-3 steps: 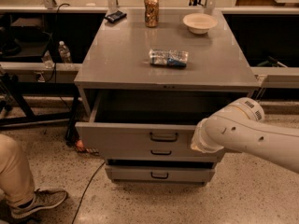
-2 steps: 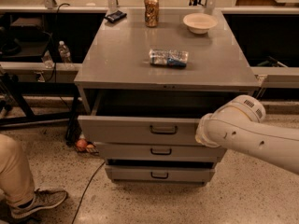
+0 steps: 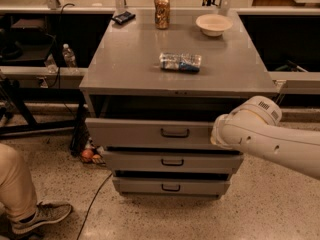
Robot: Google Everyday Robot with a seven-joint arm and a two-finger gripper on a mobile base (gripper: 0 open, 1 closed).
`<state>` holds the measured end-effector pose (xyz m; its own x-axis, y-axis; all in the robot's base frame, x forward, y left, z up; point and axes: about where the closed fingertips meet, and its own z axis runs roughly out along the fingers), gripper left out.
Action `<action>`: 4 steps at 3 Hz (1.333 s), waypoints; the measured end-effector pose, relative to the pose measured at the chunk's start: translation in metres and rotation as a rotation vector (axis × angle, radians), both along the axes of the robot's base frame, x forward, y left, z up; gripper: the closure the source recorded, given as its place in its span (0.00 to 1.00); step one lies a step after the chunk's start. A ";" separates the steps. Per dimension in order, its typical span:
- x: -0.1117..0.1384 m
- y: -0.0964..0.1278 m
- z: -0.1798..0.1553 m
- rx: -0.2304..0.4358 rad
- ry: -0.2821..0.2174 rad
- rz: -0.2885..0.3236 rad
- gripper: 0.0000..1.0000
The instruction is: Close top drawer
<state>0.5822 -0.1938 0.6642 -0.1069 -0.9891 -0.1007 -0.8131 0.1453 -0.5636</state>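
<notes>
In the camera view, the top drawer (image 3: pixel 145 133) is seen less far out of the cabinet than one second ago. Over the three pictures its front panel is carried back toward the cabinet body, a little in each. It is not yet closed: a dark opening is still shown between the panel and the front edge of the counter (image 3: pixel 125 59), and the panel is judged to stand forward of the middle drawer (image 3: pixel 200 162).

The hand (image 3: pixel 217 135) is found at the right end of this front panel, apparently pressed against it, and it has followed the panel inward. It is hidden behind the end of the white arm (image 3: pixel 265 136), so whether it is open or closed cannot be told; nothing is seen to be held.

The can (image 3: pixel 161 5) and the bowl (image 3: pixel 214 24) on the counter are not displaced. The push is therefore judged to be working, and only a short travel is thought to remain.
</notes>
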 end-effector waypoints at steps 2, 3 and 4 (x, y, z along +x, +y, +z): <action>0.009 -0.002 0.001 0.001 -0.007 0.016 1.00; 0.010 -0.002 0.001 0.001 -0.007 0.018 1.00; 0.019 0.001 0.001 0.001 0.000 0.039 1.00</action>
